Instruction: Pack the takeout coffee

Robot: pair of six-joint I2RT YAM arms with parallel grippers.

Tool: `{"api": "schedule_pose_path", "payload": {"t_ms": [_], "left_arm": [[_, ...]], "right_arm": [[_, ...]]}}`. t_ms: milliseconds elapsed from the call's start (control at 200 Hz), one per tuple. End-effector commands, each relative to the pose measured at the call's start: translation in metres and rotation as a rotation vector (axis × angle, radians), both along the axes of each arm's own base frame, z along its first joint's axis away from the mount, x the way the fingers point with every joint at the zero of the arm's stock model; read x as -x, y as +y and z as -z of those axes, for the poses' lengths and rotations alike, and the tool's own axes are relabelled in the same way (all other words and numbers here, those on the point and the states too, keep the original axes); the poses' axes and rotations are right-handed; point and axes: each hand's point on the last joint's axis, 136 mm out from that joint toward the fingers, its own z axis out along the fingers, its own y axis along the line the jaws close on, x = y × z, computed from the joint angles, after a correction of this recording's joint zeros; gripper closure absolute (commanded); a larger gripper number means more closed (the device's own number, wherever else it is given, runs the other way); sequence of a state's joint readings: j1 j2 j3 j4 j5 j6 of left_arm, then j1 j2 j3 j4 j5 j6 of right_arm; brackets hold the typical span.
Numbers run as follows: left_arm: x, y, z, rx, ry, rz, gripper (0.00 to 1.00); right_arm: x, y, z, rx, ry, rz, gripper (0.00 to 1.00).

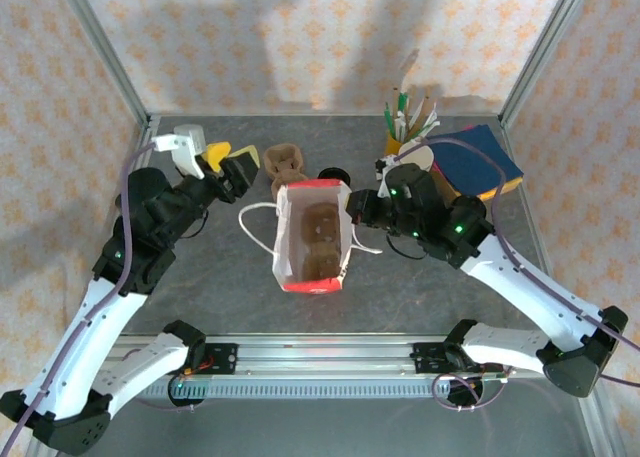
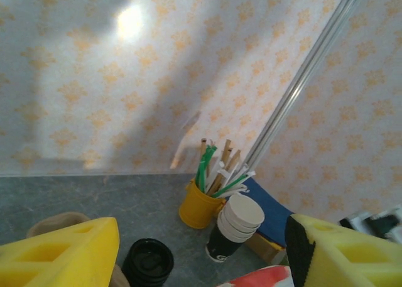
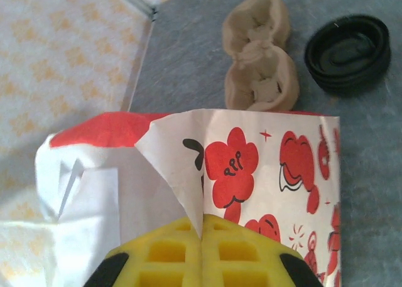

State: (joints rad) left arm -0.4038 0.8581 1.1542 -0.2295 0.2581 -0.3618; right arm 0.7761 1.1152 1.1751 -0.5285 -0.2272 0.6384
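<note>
Honestly can't tell where the takeout coffee is or which way it points. My right gripper (image 3: 201, 249), bottom centre of its wrist view, is clamped on a white flap at the mouth of the paper bag (image 3: 276, 167); my left gripper (image 2: 201, 243) is spread wide with nothing in it, one yellow finger in each bottom corner. Overhead, the bag sits mid-frame, mouth open to the camera, with a brown cup carrier (image 1: 320, 232) inside; a second carrier (image 1: 284, 163) and a stack of black lids (image 1: 333, 174) sit just above it. Lidless cups (image 2: 237, 227) and a yellow tin of straws (image 2: 198, 205) stand upper right.
</note>
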Motion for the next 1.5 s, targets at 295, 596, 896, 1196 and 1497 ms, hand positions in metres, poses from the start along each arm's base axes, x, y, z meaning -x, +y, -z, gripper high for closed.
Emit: {"api": "schedule_pose_path", "payload": {"t_ms": [295,596,896,1196,1497], "left_arm": [[0.02,-0.099,0.012,-0.028,0.396,0.307,0.44],[0.017,-0.147,0.124,-0.265,0.724,0.282,0.66],[0.016,-0.152,0.195,-0.447,0.891,0.261,0.78],[0.028,-0.163,0.244,-0.57,0.982,0.328,0.88],[0.034,-0.173,0.28,-0.625,1.041,0.393,0.89]], "right_arm": [[-0.019,-0.017,-0.003,-0.137,0.152,0.285,1.0],[-0.022,-0.02,0.0,-0.176,0.154,0.318,1.0],[-0.02,-0.028,0.004,-0.175,0.145,0.342,1.0],[-0.019,-0.033,0.009,-0.179,0.147,0.353,1.0],[-0.019,-0.029,0.012,-0.192,0.157,0.34,1.0]]}}
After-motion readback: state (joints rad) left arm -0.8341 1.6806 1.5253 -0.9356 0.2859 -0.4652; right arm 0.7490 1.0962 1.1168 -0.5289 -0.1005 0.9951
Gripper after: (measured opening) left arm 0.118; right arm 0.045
